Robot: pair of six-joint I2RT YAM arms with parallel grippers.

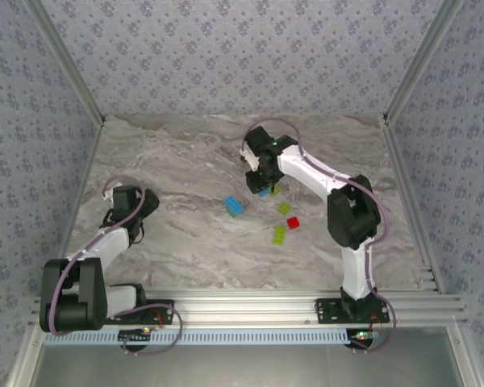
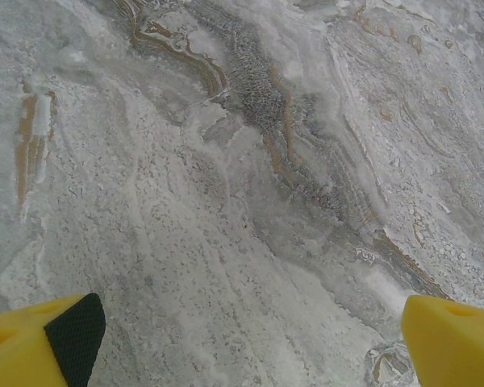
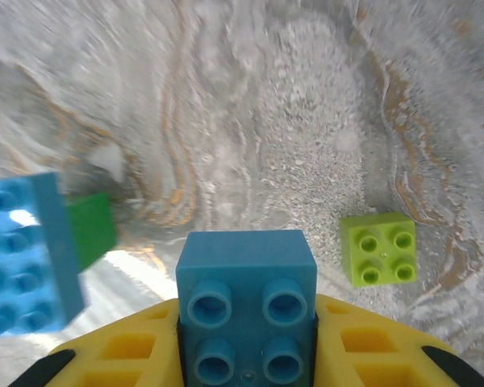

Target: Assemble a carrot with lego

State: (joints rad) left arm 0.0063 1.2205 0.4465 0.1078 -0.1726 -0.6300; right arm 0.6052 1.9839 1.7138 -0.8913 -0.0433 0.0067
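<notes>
My right gripper (image 1: 264, 182) is shut on a small blue lego brick (image 3: 246, 266), studs facing the camera, held just above the table at the back middle. A longer blue brick (image 3: 24, 258) lies to its left with a green brick (image 3: 93, 230) against it. A lime 2x2 brick (image 3: 379, 247) sits to the right. In the top view, a red brick (image 1: 294, 223) and two lime bricks (image 1: 284, 208) (image 1: 279, 235) lie loose nearer the arms. The carrot is not finished yet. My left gripper (image 2: 246, 355) hangs open over bare table at the left (image 1: 145, 201).
The marble-patterned table (image 1: 185, 161) is walled at the back and sides by patterned panels. An aluminium rail (image 1: 250, 306) runs along the near edge, where both arm bases stand.
</notes>
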